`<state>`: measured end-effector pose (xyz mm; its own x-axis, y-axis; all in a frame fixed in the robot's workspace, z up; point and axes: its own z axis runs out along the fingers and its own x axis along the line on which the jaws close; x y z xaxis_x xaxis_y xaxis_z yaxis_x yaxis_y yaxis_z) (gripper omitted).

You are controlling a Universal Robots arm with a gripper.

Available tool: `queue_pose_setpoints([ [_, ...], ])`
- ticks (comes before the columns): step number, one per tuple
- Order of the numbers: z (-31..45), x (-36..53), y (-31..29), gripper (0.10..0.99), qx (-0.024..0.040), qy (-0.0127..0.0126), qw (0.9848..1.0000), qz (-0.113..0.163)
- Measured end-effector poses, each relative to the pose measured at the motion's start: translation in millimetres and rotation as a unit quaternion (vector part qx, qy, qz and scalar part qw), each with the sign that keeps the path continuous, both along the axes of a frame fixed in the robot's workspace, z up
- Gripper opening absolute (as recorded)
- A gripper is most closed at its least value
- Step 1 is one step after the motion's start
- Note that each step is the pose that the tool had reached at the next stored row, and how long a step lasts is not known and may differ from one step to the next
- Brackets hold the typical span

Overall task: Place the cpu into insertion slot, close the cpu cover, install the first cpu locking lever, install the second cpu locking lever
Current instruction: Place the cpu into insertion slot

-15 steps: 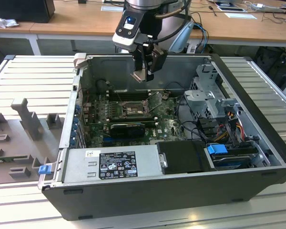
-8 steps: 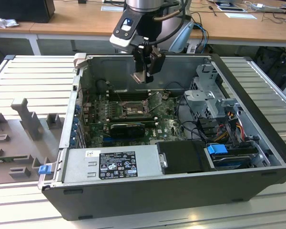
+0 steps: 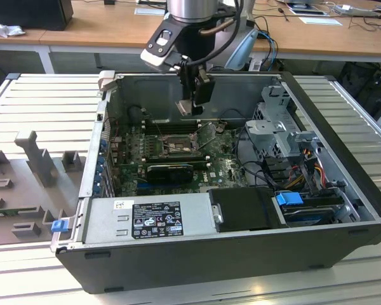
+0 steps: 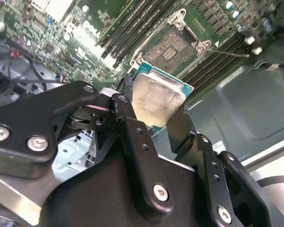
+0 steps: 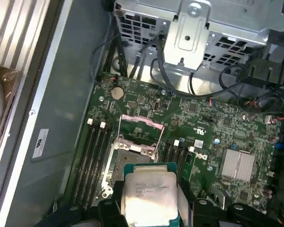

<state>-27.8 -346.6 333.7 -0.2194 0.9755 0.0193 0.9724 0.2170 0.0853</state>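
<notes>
Open desktop computer case (image 3: 241,254) across the middle of the exterior view, green motherboard (image 3: 225,166) on its floor. In the upper centre, black gripper (image 3: 192,111) hanging over the board, fingers clamped on two opposite edges of the cpu (image 3: 189,107), silvery top showing in both wrist views. Beneath, apart from the chip, bare insertion slot (image 5: 131,163) with cpu cover (image 5: 141,128) raised open.
</notes>
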Motion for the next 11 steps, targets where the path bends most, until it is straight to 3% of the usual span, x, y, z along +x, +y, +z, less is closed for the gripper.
queue_pose_setpoints([
  [6, -3.6, 0.0, 0.0, 0.529, 0.0000, 0.0000, 0.9983, -0.058],
  [11, -8.0, 0.0, 0.0, 0.529, 0.0000, -0.0001, 0.9943, -0.106],
])
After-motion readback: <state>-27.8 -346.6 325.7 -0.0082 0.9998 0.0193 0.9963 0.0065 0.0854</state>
